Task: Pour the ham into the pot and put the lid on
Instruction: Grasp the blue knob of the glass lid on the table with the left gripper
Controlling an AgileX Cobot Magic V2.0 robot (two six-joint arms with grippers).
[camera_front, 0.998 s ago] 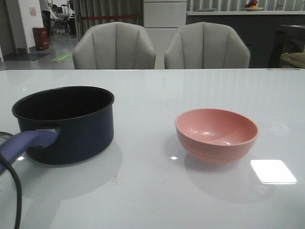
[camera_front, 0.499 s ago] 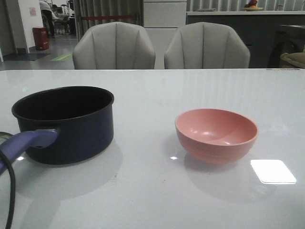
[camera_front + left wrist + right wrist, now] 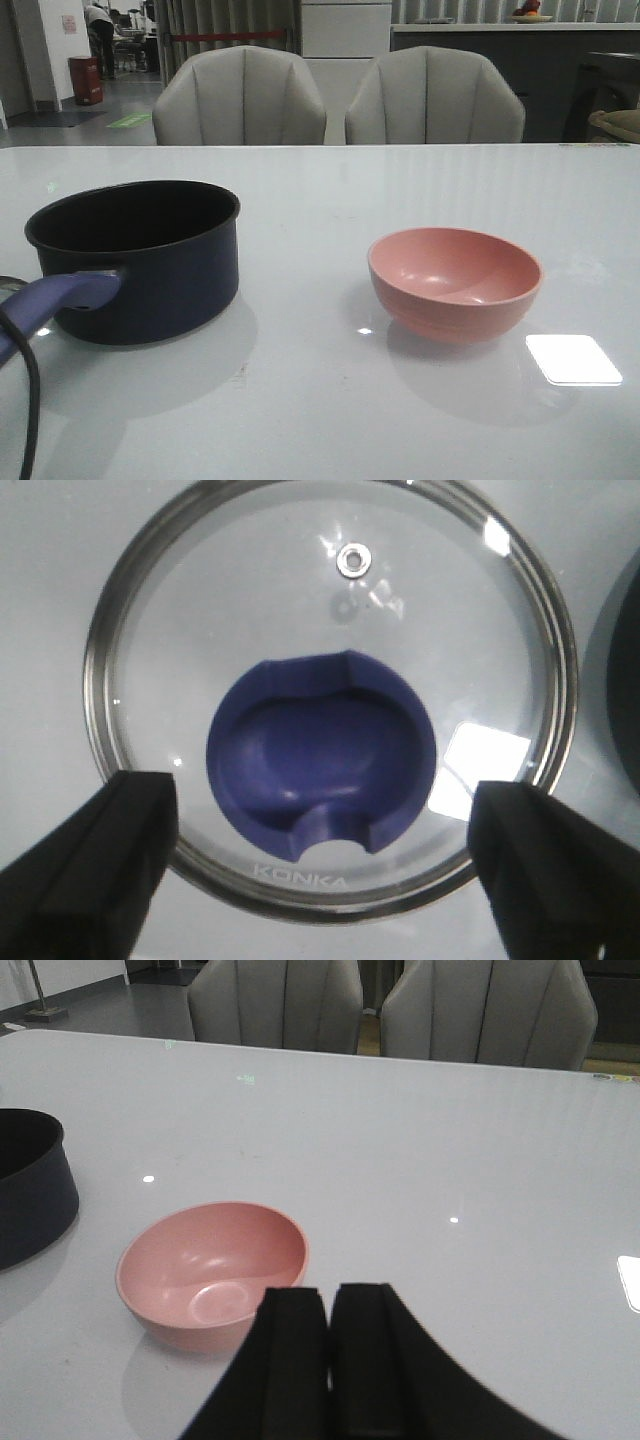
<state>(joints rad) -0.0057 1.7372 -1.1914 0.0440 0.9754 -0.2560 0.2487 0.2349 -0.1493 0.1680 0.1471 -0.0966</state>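
The dark navy pot (image 3: 140,265) stands at the table's left, its purplish-blue handle (image 3: 55,298) pointing toward me. The glass lid (image 3: 400,610) with silver rim, "KONKA" lettering and blue knob (image 3: 320,755) lies flat on the table beside the pot's edge (image 3: 625,710). My left gripper (image 3: 325,880) hovers over the lid, open, with a finger on each side of the knob and holding nothing. My right gripper (image 3: 330,1305) is shut and empty, just near of the pink bowl (image 3: 210,1270). No ham shows; the bowl looks empty, and the pot's bottom is hidden.
The pink bowl (image 3: 455,283) sits right of centre. A black cable (image 3: 30,400) hangs at the near left by the pot handle. Two grey chairs (image 3: 240,100) stand behind the far table edge. A bright light reflection (image 3: 572,358) lies near the bowl.
The black cable at the near left has shifted slightly sideways. The pot and the bowl have not moved.
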